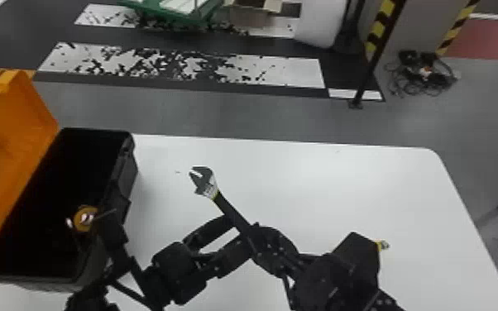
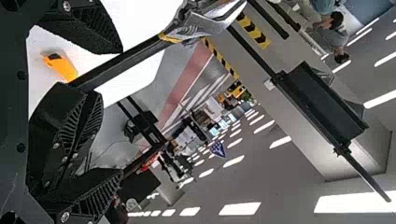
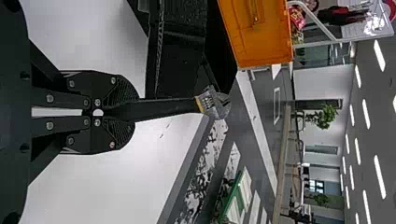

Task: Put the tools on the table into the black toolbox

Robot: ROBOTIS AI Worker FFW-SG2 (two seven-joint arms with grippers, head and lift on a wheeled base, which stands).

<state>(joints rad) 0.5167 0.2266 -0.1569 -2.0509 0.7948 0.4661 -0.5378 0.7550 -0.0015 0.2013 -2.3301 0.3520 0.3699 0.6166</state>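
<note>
We had the white table (image 1: 364, 186), the open black toolbox (image 1: 130, 175), both grippers and one adjustable wrench (image 1: 228, 208).
Table ran off the head view's bottom edge; the toolbox's orange lid (image 1: 4, 161) was cut off at left, its inside mostly too dark to read. We saw a round yellow item (image 1: 83, 218) there, hard to make out. Our left gripper (image 1: 238, 233) had its fingers spread, the right gripper (image 1: 255, 240) between them; contact unclear. Right fingers were clenched on the wrench handle, head over the table, angled toward the toolbox. We saw an orange tool (image 2: 63, 66) on the table, plus a yellow tip (image 1: 381, 245) past the right arm, rest hidden; couldn't tell if same piece.
</note>
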